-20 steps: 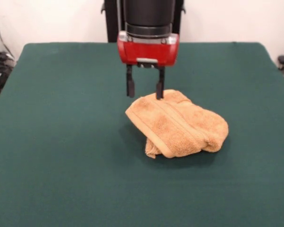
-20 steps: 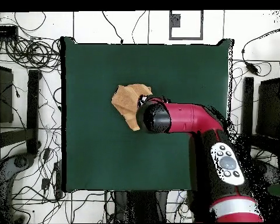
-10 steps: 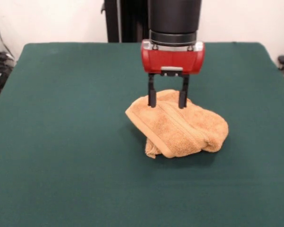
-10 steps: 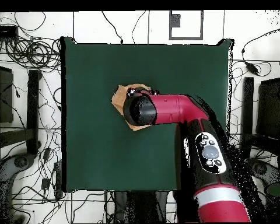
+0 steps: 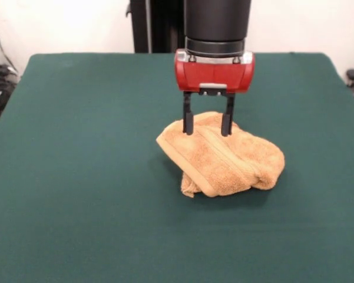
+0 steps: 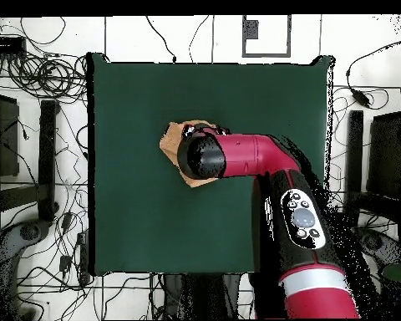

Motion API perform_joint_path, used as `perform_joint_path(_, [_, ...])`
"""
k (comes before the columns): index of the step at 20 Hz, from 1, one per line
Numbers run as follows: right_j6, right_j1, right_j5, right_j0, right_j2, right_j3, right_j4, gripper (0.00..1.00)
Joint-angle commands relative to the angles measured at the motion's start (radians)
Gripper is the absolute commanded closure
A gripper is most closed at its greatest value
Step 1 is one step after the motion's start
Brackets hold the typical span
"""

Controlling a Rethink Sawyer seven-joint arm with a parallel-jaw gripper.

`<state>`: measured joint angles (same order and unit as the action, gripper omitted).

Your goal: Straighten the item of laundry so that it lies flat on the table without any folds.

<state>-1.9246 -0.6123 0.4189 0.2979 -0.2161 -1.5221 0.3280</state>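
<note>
Jaws are held apart, released, with nothing grasped; the gripper (image 5: 207, 122) is positioned over the body of the towel (image 5: 224, 156); whether the tips touch the terry cannot be told. The towel is seen bunched and folded over itself near the middle of the surface (image 5: 76, 177), a border band running diagonally across its upper layer. In the overhead view the towel (image 6: 172, 144) is largely hidden beneath the arm (image 6: 246, 157). The step in hand is judged to be the approach for a grasp; next, a descent onto the upper layer and a closing of the jaws are called for, followed by a pull outward to unfold.
</note>
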Motion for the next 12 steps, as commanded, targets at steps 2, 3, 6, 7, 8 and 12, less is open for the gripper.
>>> perform_joint_path(2, [-0.037,0.025,0.058,0.004,-0.045,-0.022,-0.019,0.00])
perform_joint_path(3, [-0.035,0.027,0.052,0.008,-0.045,-0.026,-0.016,0.00])
perform_joint_path(6, [-0.038,0.026,0.030,0.015,-0.037,-0.044,-0.005,0.00])
perform_joint_path(7, [-0.036,0.025,0.016,0.018,-0.036,-0.050,0.003,0.00])
perform_joint_path(8, [-0.038,0.023,0.007,0.024,-0.036,-0.062,0.005,0.00])
perform_joint_path(12, [-0.030,0.005,-0.009,0.042,-0.039,-0.096,0.015,0.00])
